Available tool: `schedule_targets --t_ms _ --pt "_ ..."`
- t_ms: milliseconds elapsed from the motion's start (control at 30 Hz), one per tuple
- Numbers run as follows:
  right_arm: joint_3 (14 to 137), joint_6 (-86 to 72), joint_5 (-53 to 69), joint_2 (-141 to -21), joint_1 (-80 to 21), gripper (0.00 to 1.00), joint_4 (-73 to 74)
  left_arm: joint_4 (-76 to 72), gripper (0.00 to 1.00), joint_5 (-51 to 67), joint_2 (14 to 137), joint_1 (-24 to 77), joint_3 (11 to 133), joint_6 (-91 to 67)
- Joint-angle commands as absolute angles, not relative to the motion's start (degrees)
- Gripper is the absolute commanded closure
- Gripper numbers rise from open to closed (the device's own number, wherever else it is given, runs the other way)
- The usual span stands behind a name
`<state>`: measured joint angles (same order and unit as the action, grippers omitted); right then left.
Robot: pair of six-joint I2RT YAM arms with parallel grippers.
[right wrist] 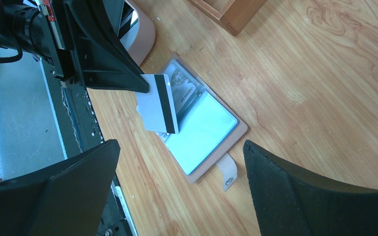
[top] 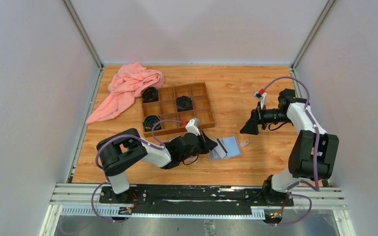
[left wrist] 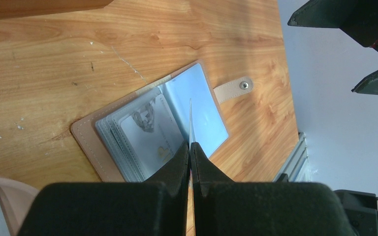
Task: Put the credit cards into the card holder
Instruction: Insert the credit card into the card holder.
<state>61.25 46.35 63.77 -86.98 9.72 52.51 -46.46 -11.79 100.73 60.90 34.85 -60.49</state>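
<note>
Where the top view looks down on the table (top: 256, 162), you see your left jaws clenched on a white credit card (top: 218, 150). They hold it on edge over the open card holder (top: 232, 146), which lies flat on the wood just in front of the wooden compartment box (top: 177, 105). Your right jaws stand released and wide apart, off to the right of the holder, pointing toward it and touching nothing. A pink cloth (top: 128, 88) lies crumpled at the box's far left corner.

In the left wrist view, the card is a thin edge-on line running straight out from between the two pressed-together fingers (left wrist: 177, 167). Its far tip lines up with the holder's right page; you cannot tell whether it touches. The left page's clear sleeves carry a pale printed card (left wrist: 150, 132), and the right page is plain grey-blue. The snap strap (left wrist: 234, 88) sticks out from the holder's right edge, flat on the table.

In the right wrist view, your own two fingers sit in the bottom corners, far apart with nothing between them. Beyond them the left jaws pinch the card by one end. Its black stripe faces this camera, and it overlaps the holder's page nearest the left arm.
</note>
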Motion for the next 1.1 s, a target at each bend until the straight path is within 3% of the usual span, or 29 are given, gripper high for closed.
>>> schedule_targets --t_ms 0,1067 --pt "61.0 47.55 63.02 -87.36 10.02 0.0 54.11 -44.46 1.0 -12.22 101.69 60.29 35.59 -61.82" --pt "61.0 48.43 63.38 -86.93 9.34 0.0 54.4 -35.92 1.0 -5.28 105.91 58.01 41.01 -62.8"
